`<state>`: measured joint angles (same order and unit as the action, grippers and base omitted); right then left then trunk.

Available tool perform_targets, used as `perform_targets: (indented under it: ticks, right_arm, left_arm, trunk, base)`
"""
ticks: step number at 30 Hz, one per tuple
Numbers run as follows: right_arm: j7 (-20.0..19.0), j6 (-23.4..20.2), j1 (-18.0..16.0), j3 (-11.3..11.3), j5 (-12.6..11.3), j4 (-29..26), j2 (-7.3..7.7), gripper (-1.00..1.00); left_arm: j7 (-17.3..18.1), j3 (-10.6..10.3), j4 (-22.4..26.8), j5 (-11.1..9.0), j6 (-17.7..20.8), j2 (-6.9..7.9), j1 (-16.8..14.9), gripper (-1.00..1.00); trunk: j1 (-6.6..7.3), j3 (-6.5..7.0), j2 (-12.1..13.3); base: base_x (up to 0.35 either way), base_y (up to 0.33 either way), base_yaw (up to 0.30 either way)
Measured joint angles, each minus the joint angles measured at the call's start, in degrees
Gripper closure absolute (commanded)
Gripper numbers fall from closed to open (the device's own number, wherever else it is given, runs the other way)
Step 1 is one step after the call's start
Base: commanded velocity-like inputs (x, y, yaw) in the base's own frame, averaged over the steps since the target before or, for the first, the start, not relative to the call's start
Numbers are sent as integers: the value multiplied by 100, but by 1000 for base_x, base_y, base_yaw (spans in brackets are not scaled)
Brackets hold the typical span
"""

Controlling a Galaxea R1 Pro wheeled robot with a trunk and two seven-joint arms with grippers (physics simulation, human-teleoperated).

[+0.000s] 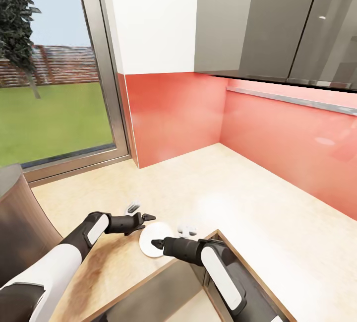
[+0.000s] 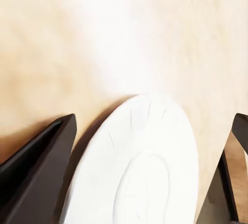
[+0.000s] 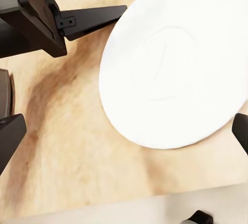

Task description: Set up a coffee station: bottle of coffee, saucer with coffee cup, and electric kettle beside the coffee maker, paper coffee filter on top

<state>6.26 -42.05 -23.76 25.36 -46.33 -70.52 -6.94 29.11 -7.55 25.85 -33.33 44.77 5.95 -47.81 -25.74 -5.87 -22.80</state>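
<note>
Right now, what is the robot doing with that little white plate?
The robot has both arms reaching toward the saucer, a small white dish lying on the countertop by the edge of the open drawer. The left gripper sits at the dish's rim, with open fingers on either side of it. The right gripper is over the saucer's other side, also open. Nothing is lifted yet. The pale kitchen countertop lies under the saucer.

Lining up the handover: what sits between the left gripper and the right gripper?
The saucer lies between the left gripper and the right gripper, seen in the head view. The left wrist view shows the saucer between that gripper's open fingers.
</note>
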Motion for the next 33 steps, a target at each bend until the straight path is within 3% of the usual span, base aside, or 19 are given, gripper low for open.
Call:
perform_targets:
  ticks: [33]
  right_arm:
    - [1,7,0,-1,11,358,-44,-100]
  left_arm:
    - [5,1,2,-38,9,-27,152,-100]
  trunk:
    - [0,0,0]
  base:
    - [0,0,0]
